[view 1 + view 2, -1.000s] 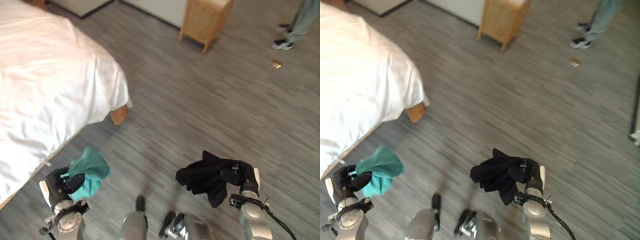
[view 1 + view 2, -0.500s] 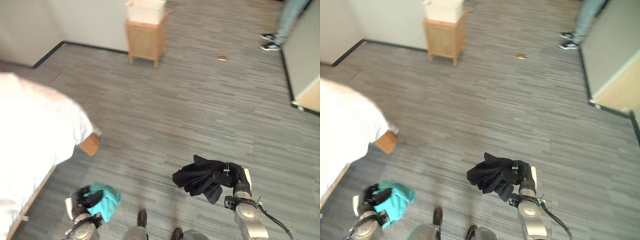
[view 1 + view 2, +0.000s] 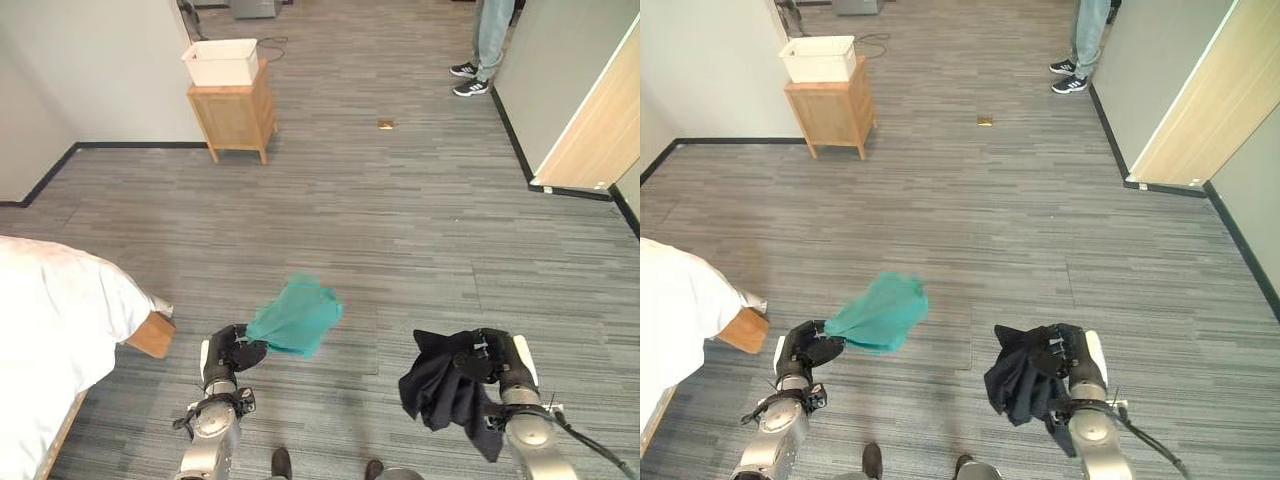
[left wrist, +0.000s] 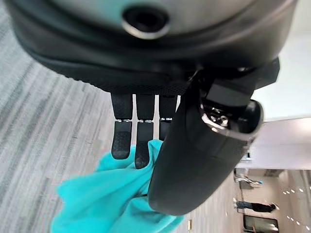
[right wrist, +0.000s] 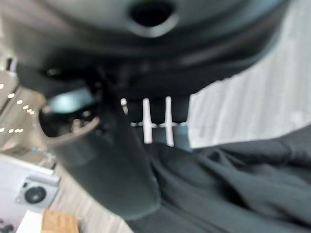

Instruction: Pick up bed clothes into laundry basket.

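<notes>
A teal cloth (image 3: 296, 317) flares out to the right above the floor, held by my left hand (image 3: 226, 356), whose fingers and thumb are curled on its corner; the left wrist view shows the teal cloth (image 4: 102, 204) pinched under the fingers (image 4: 121, 141). My right hand (image 3: 492, 362) at the lower right is shut on a black garment (image 3: 445, 388), which hangs in folds below it. In the right wrist view the black garment (image 5: 233, 189) is held at the fingertips. A white basket (image 3: 222, 62) stands on a wooden side table (image 3: 235, 115) at the back, left of centre.
The white bed (image 3: 50, 340) with its wooden corner (image 3: 152, 335) lies at the lower left. A person's legs (image 3: 485, 45) stand at the far right by a wall and a wooden door (image 3: 600, 110). A small brown object (image 3: 385, 124) lies on the grey carpet.
The whole view has swung away from the bed toward the room, bringing the basket and door into sight. The teal cloth has swung out to the right of my left hand. Both hands keep their hold.
</notes>
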